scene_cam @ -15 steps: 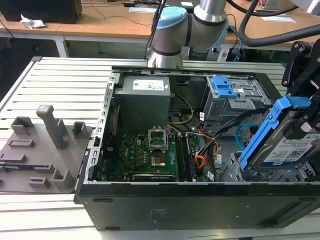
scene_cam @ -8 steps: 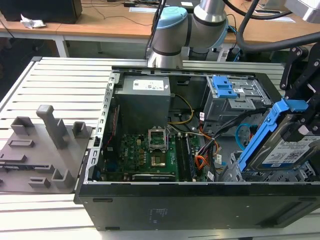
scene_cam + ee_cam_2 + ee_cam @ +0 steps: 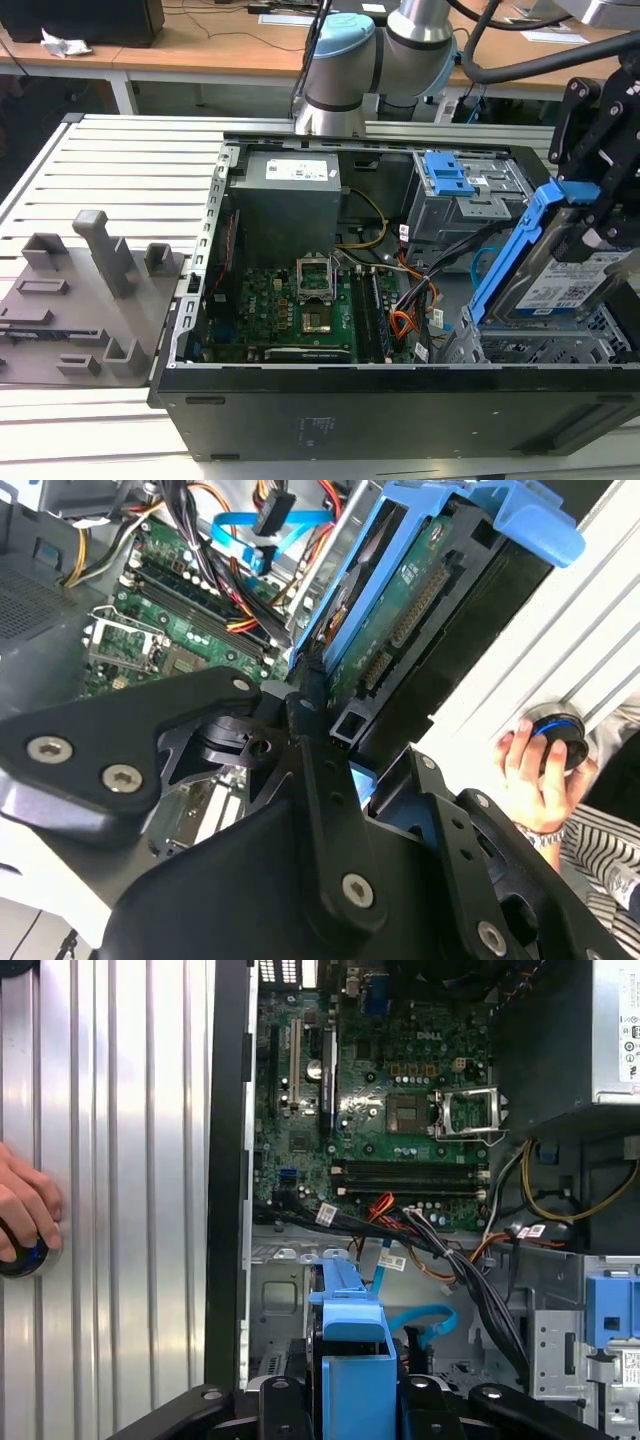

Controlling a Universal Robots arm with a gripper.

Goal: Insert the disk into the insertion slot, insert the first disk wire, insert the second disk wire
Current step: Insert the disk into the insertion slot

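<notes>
The gripper (image 3: pixel 592 222) is clamped on the disk (image 3: pixel 560 285), which tilts toward one o'clock in the exterior view over the slot (image 3: pixel 545 348). The disk's low end meets the slot, but contact is hard to judge, and the gripper is cropped.

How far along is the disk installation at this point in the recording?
Nothing looks finished yet. In hand: the claw grips the disk, which is tilted, its low end near the edge of the insertion slot, not slid in. Left: seating the disk and plugging both wires; a blue cable hangs with its connector free inside the case.
</notes>
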